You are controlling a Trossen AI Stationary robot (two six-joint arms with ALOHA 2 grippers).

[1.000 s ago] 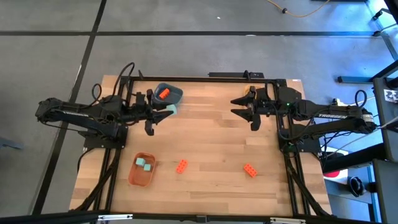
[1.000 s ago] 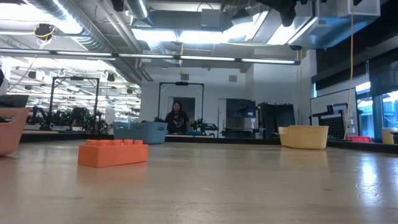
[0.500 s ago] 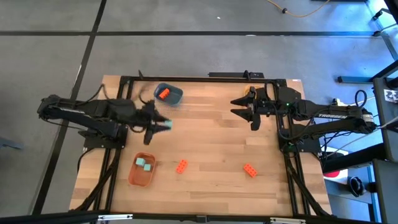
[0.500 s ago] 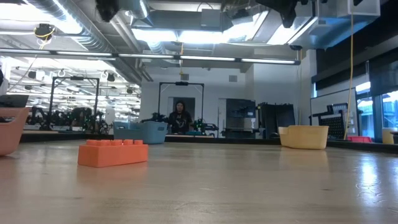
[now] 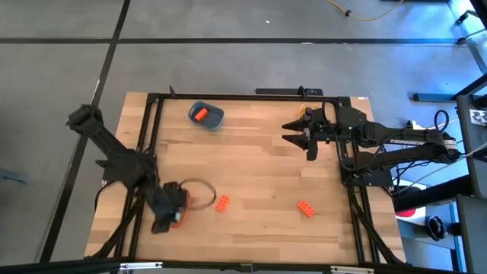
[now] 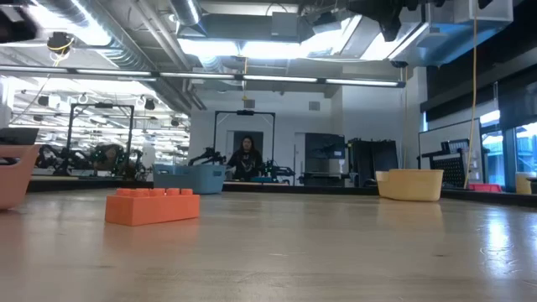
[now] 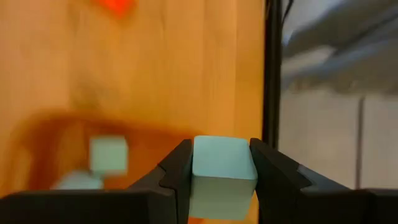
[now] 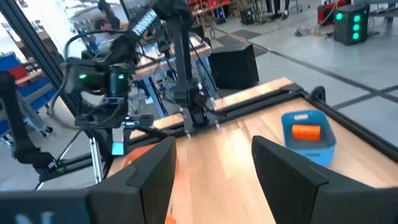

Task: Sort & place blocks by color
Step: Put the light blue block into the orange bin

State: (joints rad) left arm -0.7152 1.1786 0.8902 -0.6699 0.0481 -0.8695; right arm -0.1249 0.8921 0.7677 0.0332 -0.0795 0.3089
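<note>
While the left arm bends down over the lower left of the worktop [image 5: 259, 175], its tool [image 7: 221, 171] is clamped on a teal block [image 7: 222, 168], the two fingers [image 7: 177, 171] pressing its sides. In the high view that tool [image 5: 169, 207] hangs over the orange bowl [image 5: 179, 217] at lower left, with the arm's elbow folded out past the worktop's left edge. The left wrist view shows the bowl [image 7: 43, 134] below the held block, with two more teal blocks [image 7: 109, 154] lying inside it.

At upper right of the high view, the right arm stretches in level from the right edge, and its tool [image 5: 303, 135] hovers above the worktop with the fingers [image 8: 146, 174] spread apart and nothing between them.

Two orange blocks lie on the bare wood: one [image 5: 222, 203] just right of the orange bowl, another [image 5: 306, 208] at lower centre-right. A blue bowl [image 5: 206, 116] at upper centre-left holds an orange block [image 5: 200, 115]. In the low view, an orange block [image 6: 153, 205] sits at left centre.
</note>
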